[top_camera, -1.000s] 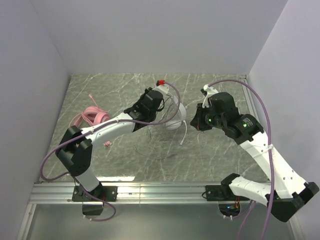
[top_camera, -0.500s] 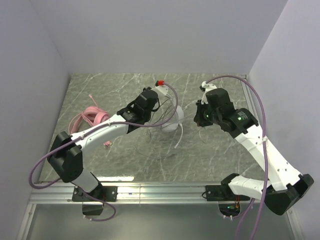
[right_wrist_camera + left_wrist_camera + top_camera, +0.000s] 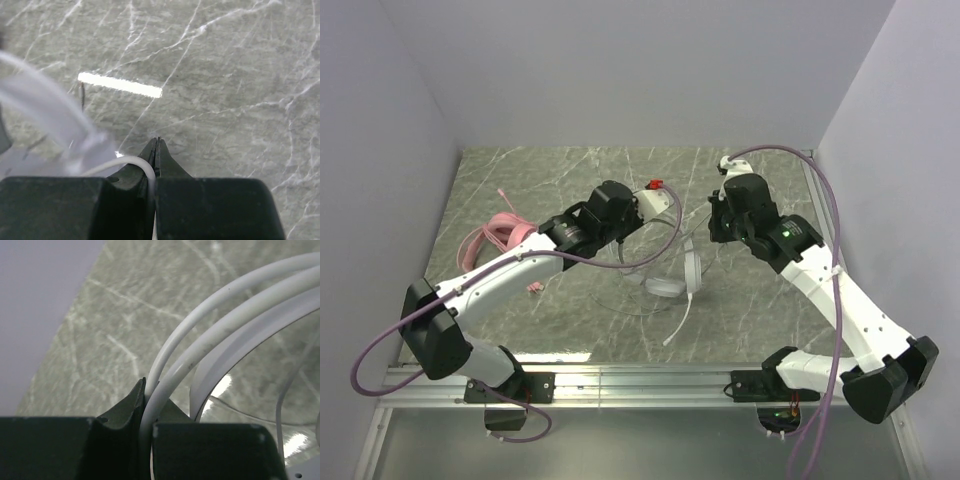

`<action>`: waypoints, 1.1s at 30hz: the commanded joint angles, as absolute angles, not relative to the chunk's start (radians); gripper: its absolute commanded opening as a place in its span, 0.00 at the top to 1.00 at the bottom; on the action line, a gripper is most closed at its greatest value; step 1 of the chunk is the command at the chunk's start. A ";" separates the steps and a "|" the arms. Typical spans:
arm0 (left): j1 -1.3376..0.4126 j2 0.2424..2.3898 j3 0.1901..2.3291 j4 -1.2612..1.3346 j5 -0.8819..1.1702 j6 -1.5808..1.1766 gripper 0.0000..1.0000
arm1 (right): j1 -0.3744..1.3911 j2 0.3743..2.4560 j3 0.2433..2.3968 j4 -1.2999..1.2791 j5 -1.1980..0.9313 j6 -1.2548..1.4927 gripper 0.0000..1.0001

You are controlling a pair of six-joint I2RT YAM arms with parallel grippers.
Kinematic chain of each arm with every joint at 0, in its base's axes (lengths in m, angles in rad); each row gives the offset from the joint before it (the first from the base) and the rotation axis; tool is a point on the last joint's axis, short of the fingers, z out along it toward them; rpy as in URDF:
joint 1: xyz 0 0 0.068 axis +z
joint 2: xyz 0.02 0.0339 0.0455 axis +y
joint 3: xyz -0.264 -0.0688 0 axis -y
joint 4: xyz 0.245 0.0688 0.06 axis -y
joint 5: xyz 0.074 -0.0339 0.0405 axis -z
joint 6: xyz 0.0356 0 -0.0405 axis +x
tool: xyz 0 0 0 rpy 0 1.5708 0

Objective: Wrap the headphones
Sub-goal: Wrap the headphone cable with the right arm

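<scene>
Far left, the pink headset [image 3: 502, 236] lies on the marble table [image 3: 760, 320] by the wall, its cable in loose loops beside it, well apart from both arms; I judge that one is not yet in hand. Moving in, my left gripper [image 3: 148, 407] has its jaws nearly closed, pinching the thin white rods of the white headset's headband [image 3: 230, 300], and I'm holding the white headset [image 3: 668, 286] tilted, one ear cup low over the middle of the table. Its cable [image 3: 131, 161] shows up thin and pale in the right wrist view, curving into my right gripper [image 3: 155, 148], whose jaws are fully closed on it. So I read this as the winding step on the white one: frame held on the left, cable fed from the right. Next I'd want to carry the cable round the band with light tension, with the left grip steady so the frame doesn't swing. How much slack remains I can't tell.
</scene>
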State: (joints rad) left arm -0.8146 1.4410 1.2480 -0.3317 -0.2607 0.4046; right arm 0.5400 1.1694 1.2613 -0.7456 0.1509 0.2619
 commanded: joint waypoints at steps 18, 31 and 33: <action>-0.802 1.106 1.259 -0.545 0.380 -0.049 1.00 | 0.451 1.135 0.907 -0.120 0.155 0.288 0.92; -0.801 1.253 1.578 -0.647 0.503 -0.394 1.00 | 0.449 1.196 0.733 0.199 -0.053 0.363 0.95; -0.801 1.269 1.621 -0.634 0.506 -0.426 1.00 | 0.451 1.209 0.710 0.260 -0.086 0.380 0.94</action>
State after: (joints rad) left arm -0.7921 1.2808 1.5150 -0.7074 0.3828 -0.3027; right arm 0.4625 1.1877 0.7422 0.1131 -0.0341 0.3420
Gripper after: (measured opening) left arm 0.101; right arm 0.055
